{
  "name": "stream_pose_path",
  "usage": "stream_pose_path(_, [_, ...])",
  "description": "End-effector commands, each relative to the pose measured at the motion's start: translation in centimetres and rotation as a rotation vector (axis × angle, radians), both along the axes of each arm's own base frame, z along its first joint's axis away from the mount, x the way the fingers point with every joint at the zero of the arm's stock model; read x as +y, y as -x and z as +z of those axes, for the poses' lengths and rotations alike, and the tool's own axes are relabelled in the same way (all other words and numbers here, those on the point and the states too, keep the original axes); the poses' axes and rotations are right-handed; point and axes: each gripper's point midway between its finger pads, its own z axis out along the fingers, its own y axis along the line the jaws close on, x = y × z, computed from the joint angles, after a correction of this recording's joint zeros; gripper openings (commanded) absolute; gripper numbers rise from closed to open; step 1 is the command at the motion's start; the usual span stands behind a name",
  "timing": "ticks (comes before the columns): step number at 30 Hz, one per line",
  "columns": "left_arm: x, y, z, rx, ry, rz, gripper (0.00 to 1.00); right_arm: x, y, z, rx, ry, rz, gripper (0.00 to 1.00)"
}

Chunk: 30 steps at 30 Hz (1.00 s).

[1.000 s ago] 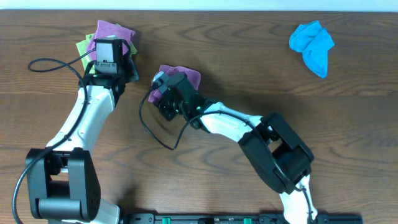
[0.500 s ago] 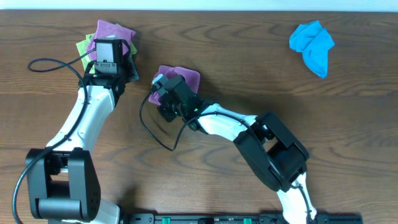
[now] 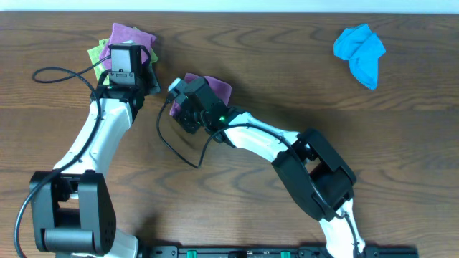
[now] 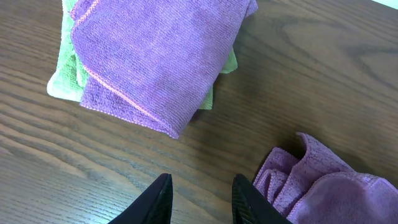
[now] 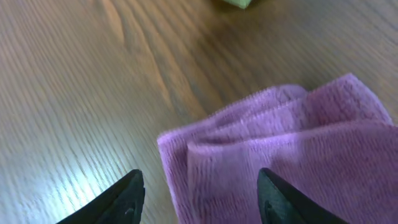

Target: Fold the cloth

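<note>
Two arms share a wooden worktop (image 3: 301,64) where the purple cloth (image 5: 292,162) lies bunched in loose layers left of centre, near a stack (image 4: 149,56) of a folded purple piece on a green one. The right end effector (image 5: 200,180) hovers low over the cloth's layered corner, its fingers spread wide and holding nothing. The left end effector (image 4: 202,180) hangs above bare wood between stack and cloth, fingers apart and likewise empty. A crumpled blue cloth (image 3: 361,51) sits well apart at the far right. The hazard from here is likely a shallow pinch. If the fingers close on the top layer alone, the fold could peel open, and a sideways drag might push the cloth toward the stack and disturb it.
</note>
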Motion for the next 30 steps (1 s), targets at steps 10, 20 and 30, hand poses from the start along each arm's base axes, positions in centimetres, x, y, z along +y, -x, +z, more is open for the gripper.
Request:
stream_pose_path(10, [0.2,-0.4,1.7,-0.038,0.000,0.002,0.33,-1.4,-1.5,-1.3,-0.088,0.126,0.021,0.50])
stream_pose_path(20, [0.2,-0.4,1.7,-0.038,0.000,0.002,0.33,-1.2,-1.7,-2.2,-0.090,0.124,0.021,0.36])
stream_pose_path(30, [0.2,-0.5,1.7,-0.040,-0.001,0.002,0.33,-0.3,-1.8,-1.1,-0.118,0.097,0.028,0.01])
